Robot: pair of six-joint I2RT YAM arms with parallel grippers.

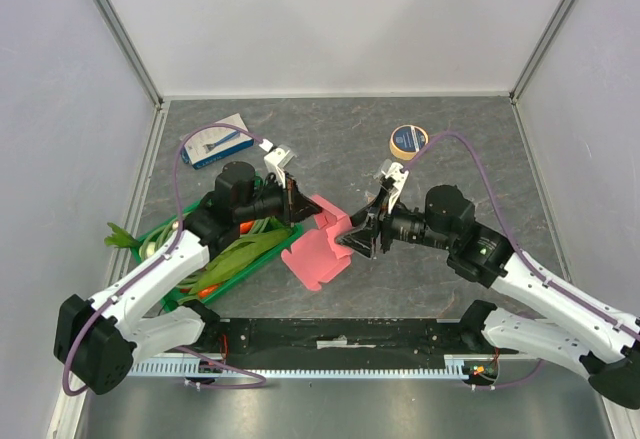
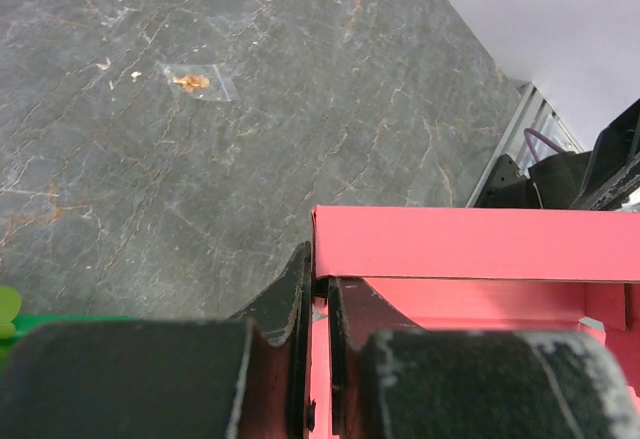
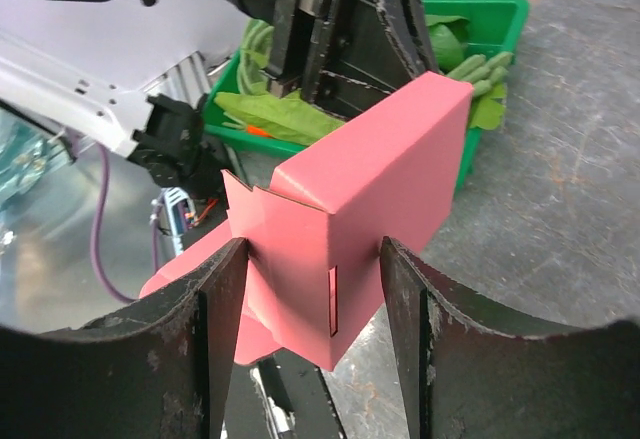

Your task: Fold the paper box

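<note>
Pink-salmon card: the paper box stands half-formed between the parted jaws of the right gripper, unclamped. The left gripper is clenched on one wall's edge. Recommended: close the right gripper squarely across the end, flaps tucked inward, with the left anchoring.

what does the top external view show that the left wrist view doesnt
Only top external: the blue-and-white package and the tape roll toward the far side of the table. Only left wrist: a small clear scrap with orange specks lying on the table. Both: the left gripper pinching one thin wall of card, the paper box, pink and part-folded, and the grey table.
</note>
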